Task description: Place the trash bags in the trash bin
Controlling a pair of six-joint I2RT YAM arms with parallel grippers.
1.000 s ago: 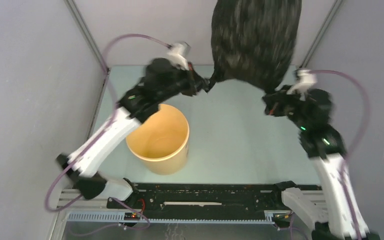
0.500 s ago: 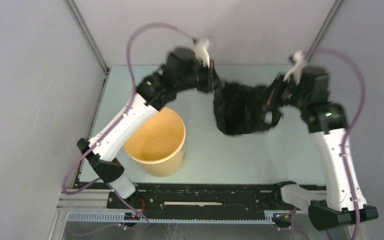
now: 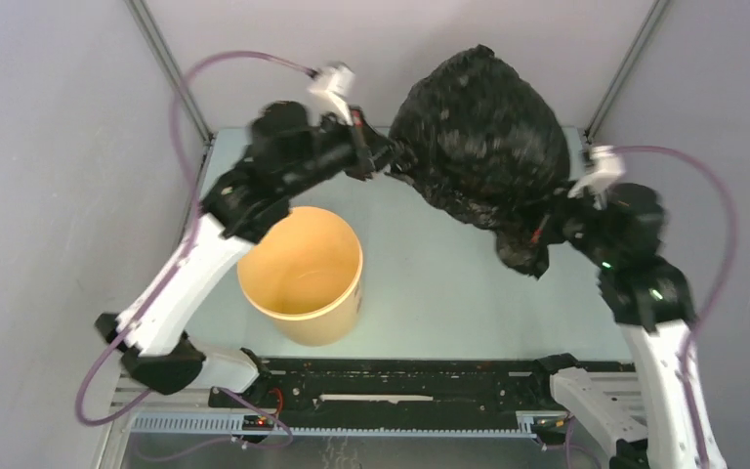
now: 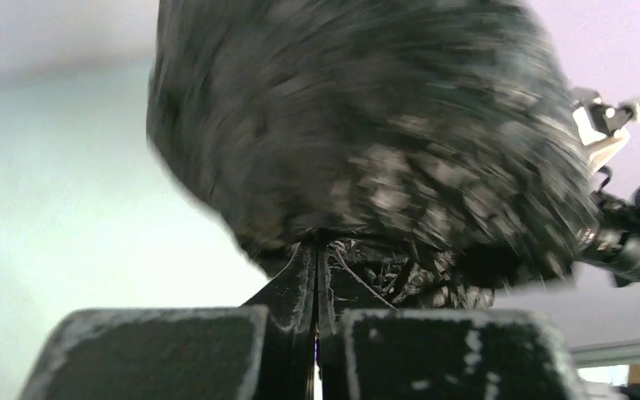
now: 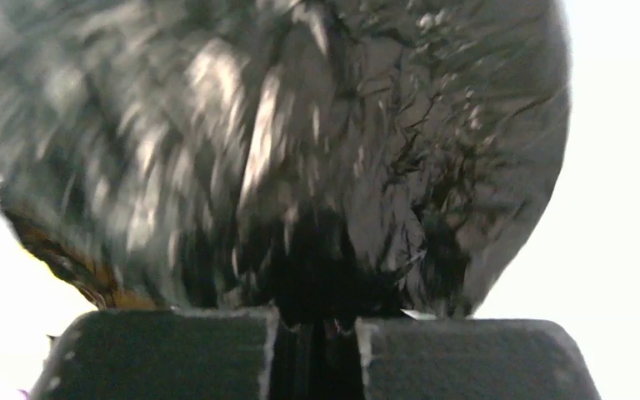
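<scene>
The black trash bag [image 3: 479, 137] balloons wide in the air over the back of the table, stretched between both arms. My left gripper [image 3: 383, 158] is shut on its left edge, and in the left wrist view [image 4: 317, 250] the jaws pinch the film with the bag [image 4: 367, 133] billowing above. My right gripper [image 3: 539, 230] is shut on the bag's lower right edge, where a bunched fold hangs; the right wrist view shows its jaws [image 5: 317, 321] clamped on the bag [image 5: 300, 150]. The trash bin [image 3: 303, 274], a round tan tub, stands open on the table under the left arm.
Grey walls enclose the pale green table [image 3: 449, 293] on the left, back and right. A black rail [image 3: 391, 386] with the arm bases runs along the near edge. Purple cables loop above both wrists.
The bag, collapsed low between the grippers half a second ago, has swung back up and puffed out. Both arms have moved apart and the left arm has risen.
</scene>
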